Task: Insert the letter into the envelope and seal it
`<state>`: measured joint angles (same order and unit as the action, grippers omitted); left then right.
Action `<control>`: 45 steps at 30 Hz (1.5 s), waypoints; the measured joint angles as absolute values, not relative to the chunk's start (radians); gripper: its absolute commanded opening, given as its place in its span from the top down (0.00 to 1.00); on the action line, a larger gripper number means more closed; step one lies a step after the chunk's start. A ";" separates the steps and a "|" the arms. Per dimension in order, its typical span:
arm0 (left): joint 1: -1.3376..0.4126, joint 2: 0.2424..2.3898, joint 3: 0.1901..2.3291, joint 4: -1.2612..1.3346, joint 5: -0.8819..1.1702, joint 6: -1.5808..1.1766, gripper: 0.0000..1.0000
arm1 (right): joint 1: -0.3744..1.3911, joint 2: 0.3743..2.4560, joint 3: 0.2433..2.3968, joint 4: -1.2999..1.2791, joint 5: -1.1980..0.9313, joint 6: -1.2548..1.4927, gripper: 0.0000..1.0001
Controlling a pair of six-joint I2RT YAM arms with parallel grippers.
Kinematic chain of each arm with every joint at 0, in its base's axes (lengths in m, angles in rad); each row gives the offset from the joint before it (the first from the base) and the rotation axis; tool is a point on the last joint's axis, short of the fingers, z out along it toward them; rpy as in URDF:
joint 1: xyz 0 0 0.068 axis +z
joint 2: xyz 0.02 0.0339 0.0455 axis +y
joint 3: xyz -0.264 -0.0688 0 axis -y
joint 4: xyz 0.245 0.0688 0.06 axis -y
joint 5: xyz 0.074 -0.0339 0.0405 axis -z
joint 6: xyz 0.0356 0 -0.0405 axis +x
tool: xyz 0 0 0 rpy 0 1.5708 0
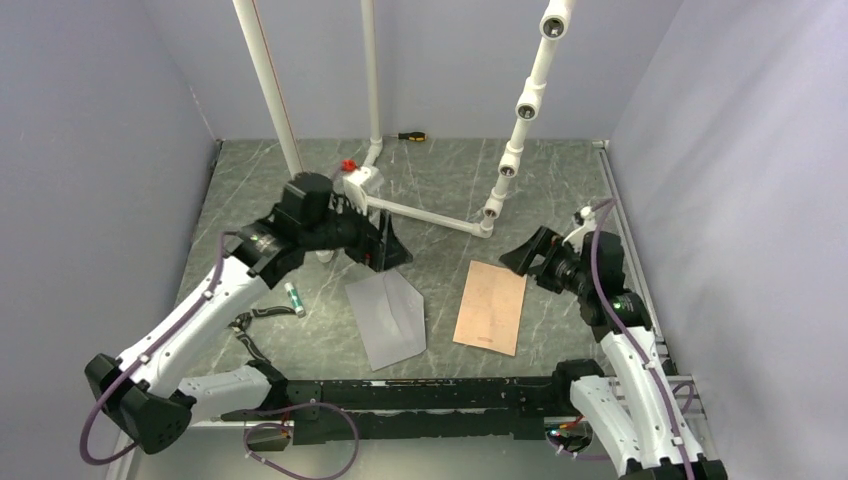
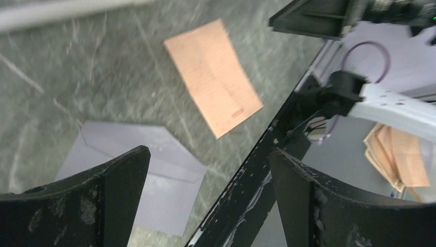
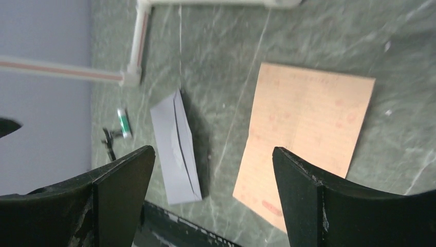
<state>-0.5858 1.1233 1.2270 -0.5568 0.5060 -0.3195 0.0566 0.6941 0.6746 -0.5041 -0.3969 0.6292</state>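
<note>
Our left hand (image 1: pixel 385 248) is released: its two dark fingers (image 2: pixel 110 198) stand wide apart with nothing between them. It hangs over the far end of the envelope (image 1: pixel 388 318), which lies on the bench (image 1: pixel 450 180). In the left wrist view the grey paper shows under and beside the left finger, and one pointed end reaches into the gap between the fingers. The fingertips do not touch the paper.

Our right hand (image 1: pixel 515 258) is released as well, its fingers spread wide and empty. The letter (image 1: pixel 491 306) lies flat on the bench just below and ahead of this hand. In the right wrist view it fills the right part of the space between the two fingers and runs under the right one. The letter is outside the envelope, beside it, with a strip of bare bench between the two. Seen from the left hand, it lies ahead and to the right.

A small green-and-white tube (image 1: pixel 294 298) lies on the outer side of the left hand, close to that arm. A white pipe frame (image 1: pixel 430 212) stands beyond both hands, and a screwdriver (image 1: pixel 411 135) rests at the bench's far edge.
</note>
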 measured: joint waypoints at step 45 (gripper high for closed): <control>-0.759 1.790 1.268 -0.363 0.260 -0.449 0.11 | 0.001 1.066 0.428 -0.319 -0.092 0.688 0.32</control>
